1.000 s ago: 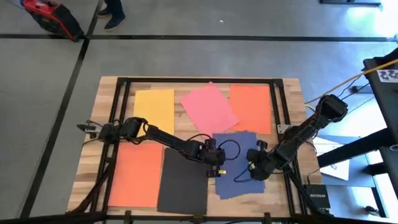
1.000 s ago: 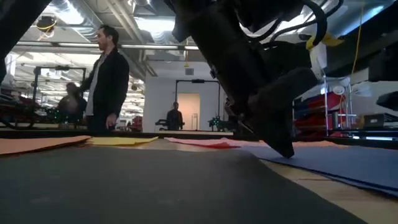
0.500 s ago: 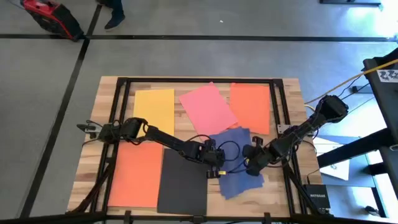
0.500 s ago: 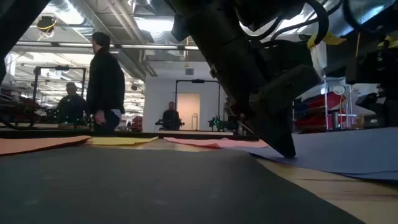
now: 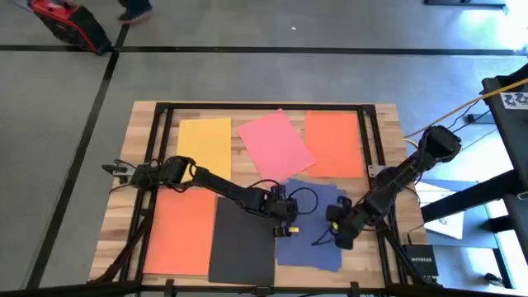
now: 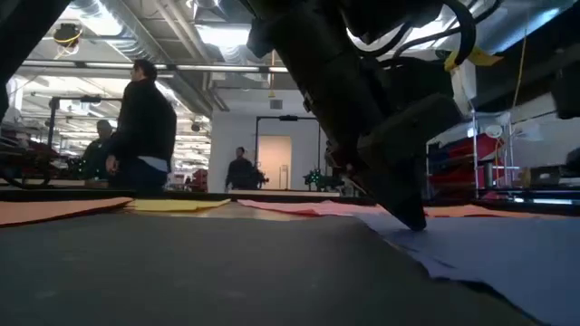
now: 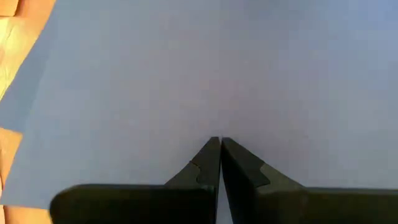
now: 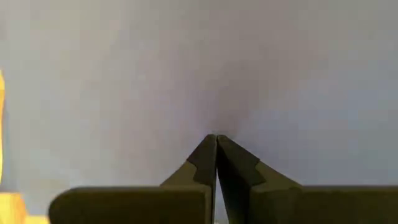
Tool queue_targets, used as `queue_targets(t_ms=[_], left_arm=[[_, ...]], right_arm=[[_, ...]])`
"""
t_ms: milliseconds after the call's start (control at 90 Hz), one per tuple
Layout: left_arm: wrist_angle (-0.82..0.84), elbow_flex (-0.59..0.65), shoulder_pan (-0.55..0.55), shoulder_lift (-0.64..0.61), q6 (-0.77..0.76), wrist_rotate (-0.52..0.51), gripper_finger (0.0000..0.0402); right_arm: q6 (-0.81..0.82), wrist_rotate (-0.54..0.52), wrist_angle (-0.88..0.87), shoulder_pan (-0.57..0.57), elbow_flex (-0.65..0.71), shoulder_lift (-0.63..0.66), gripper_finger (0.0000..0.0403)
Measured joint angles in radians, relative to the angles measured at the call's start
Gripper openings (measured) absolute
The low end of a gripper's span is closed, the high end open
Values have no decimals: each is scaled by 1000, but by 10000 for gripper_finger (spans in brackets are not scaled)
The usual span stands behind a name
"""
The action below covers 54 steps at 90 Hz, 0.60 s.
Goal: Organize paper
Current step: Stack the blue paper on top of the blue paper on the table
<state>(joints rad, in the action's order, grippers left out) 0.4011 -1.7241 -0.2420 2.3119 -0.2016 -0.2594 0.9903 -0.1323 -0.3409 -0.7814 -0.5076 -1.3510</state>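
Observation:
Dark blue paper [image 5: 309, 235] lies flat at the table's near right, beside a black sheet [image 5: 242, 241]. A stepped edge [image 7: 22, 130] suggests two blue sheets overlapping. My left gripper [image 5: 285, 224] is shut with its tips on the blue paper near its left edge; it also shows in the low view [image 6: 412, 217] and in its own wrist view [image 7: 219, 142]. My right gripper [image 5: 340, 233] is shut with its tips on the same paper near its right edge, seen close in its wrist view [image 8: 216, 138]. My left gripper presses its shut fingertips [image 7: 211, 152] down on the blue paper's top face [image 7: 217, 118], close to the edge beside the black sheet. The fingers slant down from above, and the paper lies flat on the table under them. My right gripper presses its shut fingertips [image 8: 208, 149] down on the blue paper's top face [image 8: 214, 112], near its right edge. It comes down from above, slanting, and the paper stays flat on the table.
Yellow [image 5: 205, 147], pink [image 5: 276, 144] and orange [image 5: 332, 144] sheets lie along the far side, and another orange sheet [image 5: 181, 231] lies at the near left. The pink sheet's near corner overlaps the blue paper. A black frame [image 5: 264, 106] borders the table. People stand beyond the table [image 6: 140, 127].
My right gripper, shut on the paper's face, has swung first toward the table's far left, then back toward the near right edge, dragging blue paper with it. The blue paper has turned from askew to nearly square with the table's near edge. My left gripper kept its place.

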Motion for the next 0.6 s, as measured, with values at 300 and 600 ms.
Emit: queue_targets(t_ms=[300,600], left_arm=[[41,-38,-9,-4,68,0,0],[254,-58,-8,-62,48,-111,0]], right_arm=[[53,-7,-36,-60,-28,6,0],[162,-33,-337,-133,-130,7,0]])
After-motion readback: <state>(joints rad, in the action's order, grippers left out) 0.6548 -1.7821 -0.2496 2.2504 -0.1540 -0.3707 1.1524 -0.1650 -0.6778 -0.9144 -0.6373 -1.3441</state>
